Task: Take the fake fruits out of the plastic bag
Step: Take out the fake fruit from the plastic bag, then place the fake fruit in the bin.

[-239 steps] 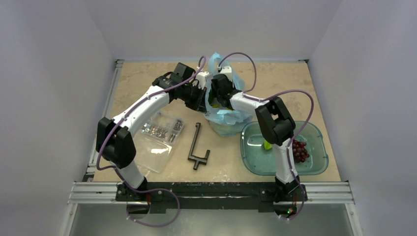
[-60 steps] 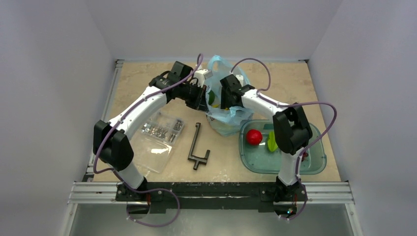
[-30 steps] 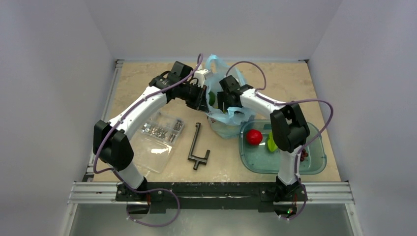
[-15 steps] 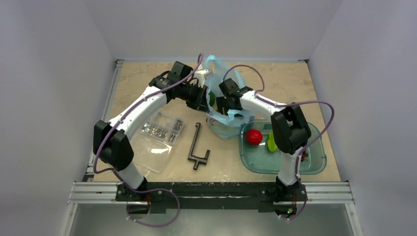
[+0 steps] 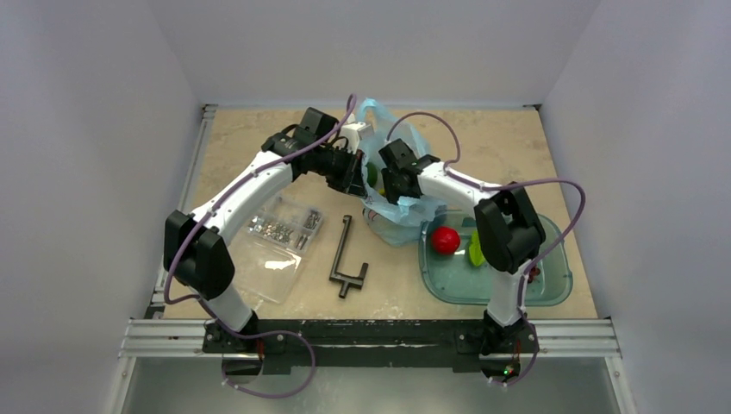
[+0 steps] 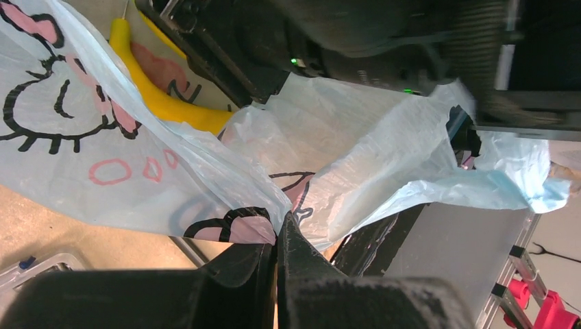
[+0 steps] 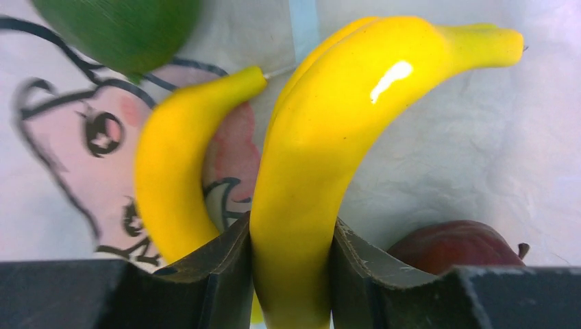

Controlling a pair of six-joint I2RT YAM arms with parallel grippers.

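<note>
The light-blue plastic bag (image 5: 398, 222) stands at the table's middle back, its mouth held up. My left gripper (image 6: 277, 236) is shut on the bag's printed edge (image 6: 233, 226). My right gripper (image 7: 291, 264) reaches down inside the bag and is shut on a yellow banana (image 7: 329, 130), one pad on each side. A second banana (image 7: 168, 178) lies just left of it, a green fruit (image 7: 116, 27) further up, and a dark maroon fruit (image 7: 459, 243) beside the right finger. A red apple (image 5: 445, 240) and a green piece (image 5: 476, 250) lie in the teal tray (image 5: 552, 289).
A clear plastic box of screws (image 5: 280, 237) lies left of the bag, with a black metal tool (image 5: 345, 259) in front of it. The teal tray sits at the right, partly behind my right arm. Grey walls close in the table.
My right gripper has pushed slightly deeper into the bag and its jaws have shut on the banana. The left gripper and the bag edge have stayed where they were.
</note>
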